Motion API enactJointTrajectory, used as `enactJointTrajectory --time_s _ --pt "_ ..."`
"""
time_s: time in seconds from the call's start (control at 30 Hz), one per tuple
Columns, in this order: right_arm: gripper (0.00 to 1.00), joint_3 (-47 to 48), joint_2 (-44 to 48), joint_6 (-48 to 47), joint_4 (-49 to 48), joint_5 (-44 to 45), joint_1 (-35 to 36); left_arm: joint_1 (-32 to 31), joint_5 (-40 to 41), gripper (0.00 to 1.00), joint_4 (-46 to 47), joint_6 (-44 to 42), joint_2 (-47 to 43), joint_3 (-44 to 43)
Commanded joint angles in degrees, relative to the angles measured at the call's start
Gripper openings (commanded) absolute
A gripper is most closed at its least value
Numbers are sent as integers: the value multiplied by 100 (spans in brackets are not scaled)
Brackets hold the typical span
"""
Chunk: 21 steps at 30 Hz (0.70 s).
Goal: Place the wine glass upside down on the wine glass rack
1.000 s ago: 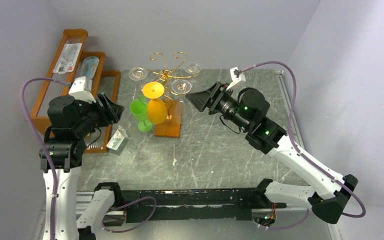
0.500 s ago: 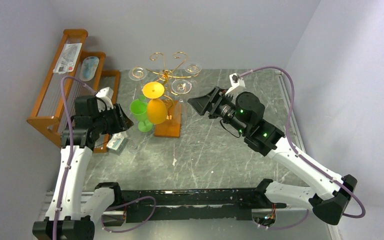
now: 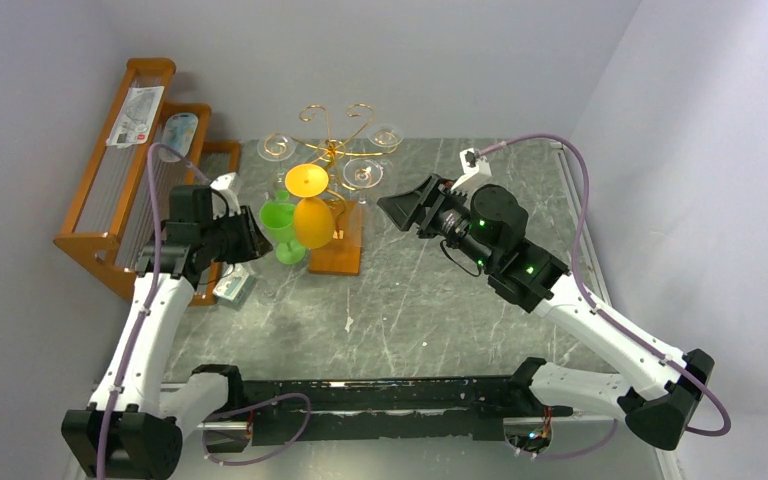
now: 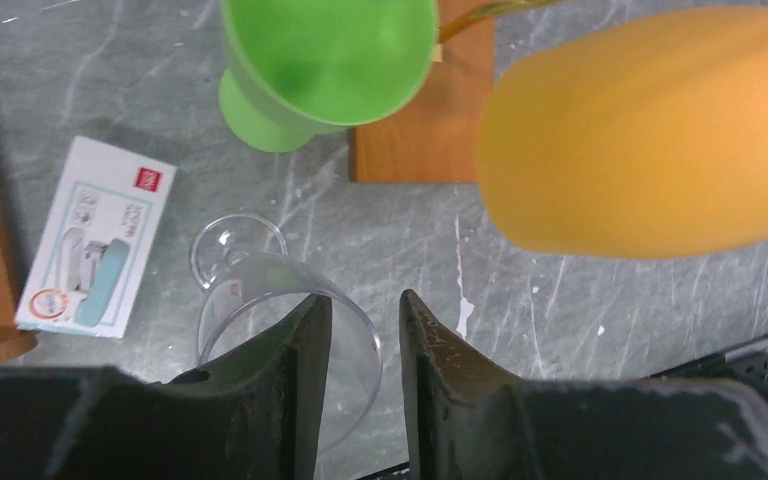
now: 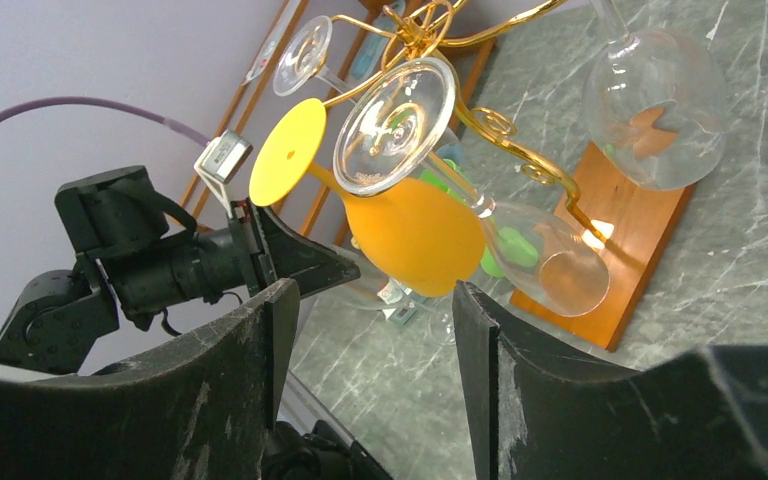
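Left gripper (image 4: 360, 305) sat low over the table (image 4: 560, 300), fingers (image 4: 295, 370) a narrow gap apart and straddling the rim of the clear wine glass (image 4: 245, 300): one finger over the mouth, the other just outside the wall. The gap looked wider than the glass wall, so no clamp that I could see. That glass stood upright, foot down on the grey marbled top, off the rack (image 3: 332, 150), near the near-left corner of its orange-brown base but apart from it. A small white box (image 4: 95, 240) lay flat just beside the glass, on the side towards the wooden shelf (image 3: 110, 200). Beyond the glass, a green glass (image 4: 330, 50) stood upright on the table at the left edge of the rack's base; touching or not, couldn't tell. An orange glass (image 3: 312, 222) hung upside down from the gold wire arms, yellow foot on top, bowl over the base. Several clear glasses (image 5: 655, 120) hung upside down on the other arms. Right gripper (image 5: 372, 290) was up in the air to the right of the rack, facing it, fingers wide apart with nothing between them. The shelf stood against the left wall with a couple of packets (image 3: 138, 115) on its steps.
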State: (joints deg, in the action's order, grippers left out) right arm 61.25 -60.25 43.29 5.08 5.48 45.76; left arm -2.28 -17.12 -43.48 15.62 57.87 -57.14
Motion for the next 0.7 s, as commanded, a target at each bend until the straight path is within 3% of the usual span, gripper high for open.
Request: enactJointTrajectory --time_s 0.0,0.27,0.37,0.67 --pt "61 -63 73 55 101 102 -5 -516 376 33 -93 -41 135 95" --pt "61 -105 186 116 155 102 -5 -1035 1078 7 -457 -35 81 -70" --pt "60 -129 234 149 170 90 -5 -1137 1095 5 -631 -71 -26 -174" --pt "59 -462 501 737 214 423 -6 -1187 -682 5 -531 7 -911 -303"
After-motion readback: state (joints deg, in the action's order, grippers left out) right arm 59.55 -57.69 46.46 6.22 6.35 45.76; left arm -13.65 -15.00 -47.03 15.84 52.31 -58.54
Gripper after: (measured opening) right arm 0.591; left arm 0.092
